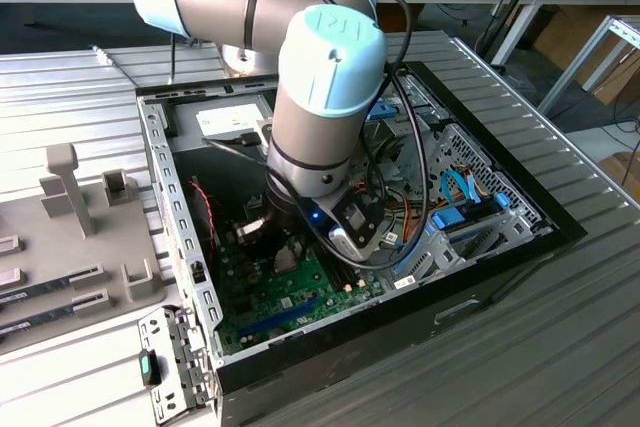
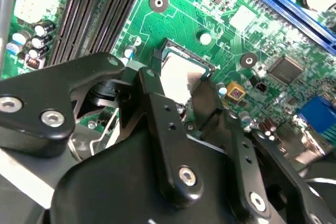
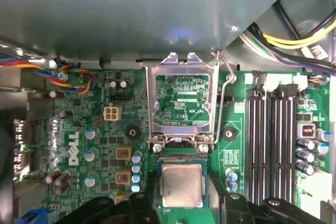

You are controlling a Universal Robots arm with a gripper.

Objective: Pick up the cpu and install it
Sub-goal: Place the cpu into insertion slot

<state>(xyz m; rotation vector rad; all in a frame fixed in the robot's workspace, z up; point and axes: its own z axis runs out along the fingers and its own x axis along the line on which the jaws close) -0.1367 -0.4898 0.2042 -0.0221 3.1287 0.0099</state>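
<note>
The cpu (image 3: pixel 181 184), a small silver-grey square with a thin green rim, lies flat in the socket on the green motherboard (image 3: pixel 100 171); the second wrist view catches it too, cpu (image 2: pixel 177 72). The socket's metal load plate (image 3: pixel 181 100) stands swung up with its lever (image 3: pixel 224 103) raised. My gripper (image 3: pixel 185 200) hangs low over the socket, its black fingers (image 3: pixel 137 203) closed on the chip, one on each side. In the second wrist view the gripper (image 2: pixel 178 90) partly covers the cpu's near edge. The exterior view puts the gripper (image 1: pixel 270 237) deep inside the computer case.
The open computer case (image 1: pixel 160 177) walls in the arm. Black memory slots (image 3: pixel 270 145) run beside the socket, with capacitors (image 3: pixel 136 169) on the other side. Coloured wires (image 3: pixel 73 77) and a yellow cable bundle (image 3: pixel 299 40) hang close. A grey fixture tray (image 1: pixel 70 227) sits at the exterior view's left.
</note>
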